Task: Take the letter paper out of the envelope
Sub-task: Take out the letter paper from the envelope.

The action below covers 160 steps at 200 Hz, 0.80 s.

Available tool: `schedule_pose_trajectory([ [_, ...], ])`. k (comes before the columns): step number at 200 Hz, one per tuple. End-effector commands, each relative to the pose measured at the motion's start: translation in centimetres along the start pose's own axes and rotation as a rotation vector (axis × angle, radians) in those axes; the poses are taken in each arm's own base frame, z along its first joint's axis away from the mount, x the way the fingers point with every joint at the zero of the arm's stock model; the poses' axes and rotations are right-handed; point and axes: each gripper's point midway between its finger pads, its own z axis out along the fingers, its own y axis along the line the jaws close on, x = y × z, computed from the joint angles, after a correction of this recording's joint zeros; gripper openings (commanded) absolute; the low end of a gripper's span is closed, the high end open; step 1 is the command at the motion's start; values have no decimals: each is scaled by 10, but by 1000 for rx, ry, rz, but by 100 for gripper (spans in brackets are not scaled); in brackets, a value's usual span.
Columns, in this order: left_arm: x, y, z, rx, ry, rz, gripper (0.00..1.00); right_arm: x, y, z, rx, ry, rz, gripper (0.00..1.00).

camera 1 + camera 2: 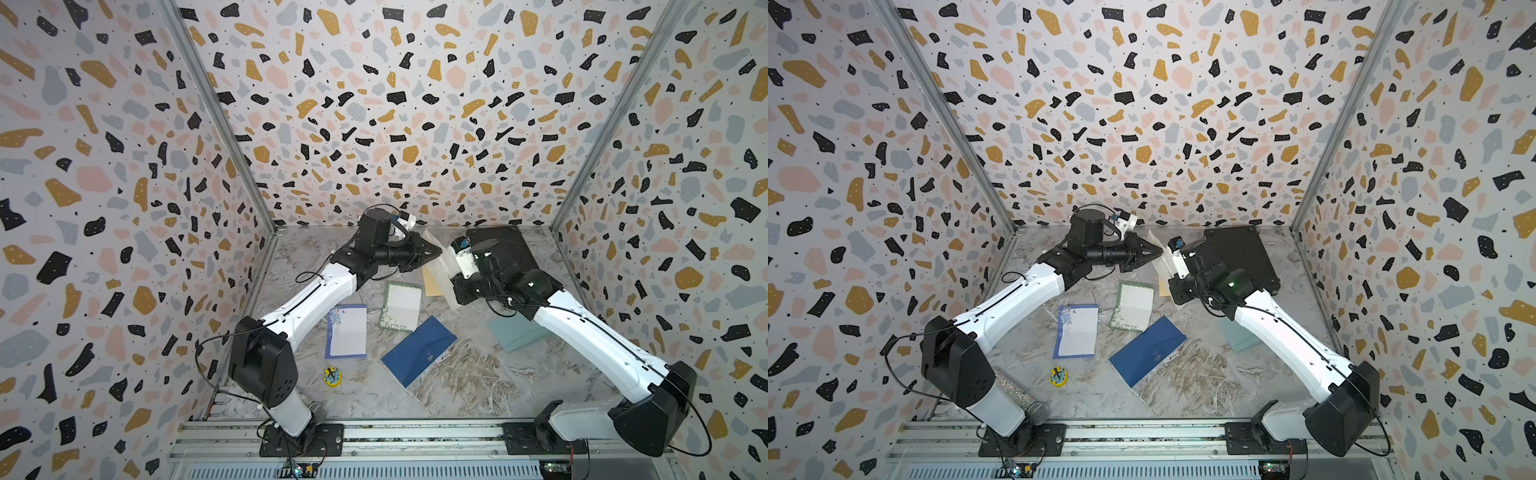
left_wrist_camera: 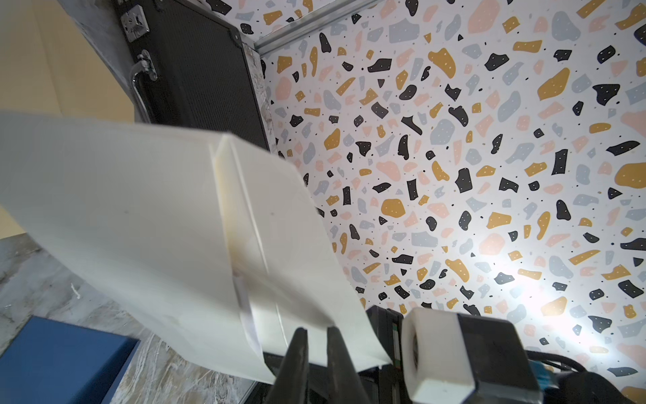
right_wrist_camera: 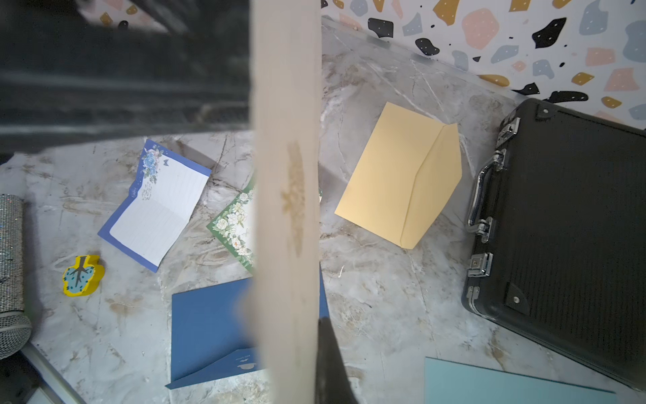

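- In both top views the white envelope point(image 1: 446, 266) point(image 1: 1165, 262) hangs in the air on edge. It is over the far part of the marbled tabletop point(image 1: 498, 374), just beside the black case point(image 1: 507, 245).
- The left end effector point(image 1: 434, 251) points its tip at the envelope's face. The right end effector point(image 1: 455, 286) meets the envelope from the opposite side.
- On the tabletop below lie a yellow envelope point(image 1: 430, 282), a green floral sheet point(image 1: 399, 307) and a blue-bordered sheet point(image 1: 347, 332). A dark blue envelope point(image 1: 417, 351) lies there too, and a pale blue envelope point(image 1: 515, 336) lies partly under the right arm.
- A small yellow figure point(image 1: 332, 376) sits near the left arm's base, and in a top view a glittery microphone point(image 1: 1021, 399) lies beside that base.
- In the left wrist view the envelope fills the middle, with a pale panel point(image 2: 290, 245) standing out of its open end.
- Whether that panel is the flap or the letter paper I cannot tell.
- The left end effector's fingers point(image 2: 299, 353) stand nearly pressed together, a thin gap between them, their tips over the panel's edge. I cannot tell whether they pinch it.
- In the right wrist view the envelope shows as a blurred cream strip crossing the frame, with a brownish smear on it. One dark finger point(image 3: 330, 356) lies tight against the strip, so the right end effector is pressed together and pinching the envelope.
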Motion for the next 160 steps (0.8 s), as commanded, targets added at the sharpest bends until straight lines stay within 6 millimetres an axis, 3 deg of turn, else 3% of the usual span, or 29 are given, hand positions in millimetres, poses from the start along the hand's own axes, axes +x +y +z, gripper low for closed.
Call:
schedule_pose_trajectory([
  [1, -6, -15, 2, 31, -12, 59, 14, -14, 10, -16, -34, -39, 17, 0],
  [93, 2, 11, 0, -80, -5, 79, 14, -21, 16, -22, -52, -57, 36, 0],
  [160, 10, 22, -2, -160, 33, 105, 27, -18, 15, -21, -3, -45, -14, 0],
])
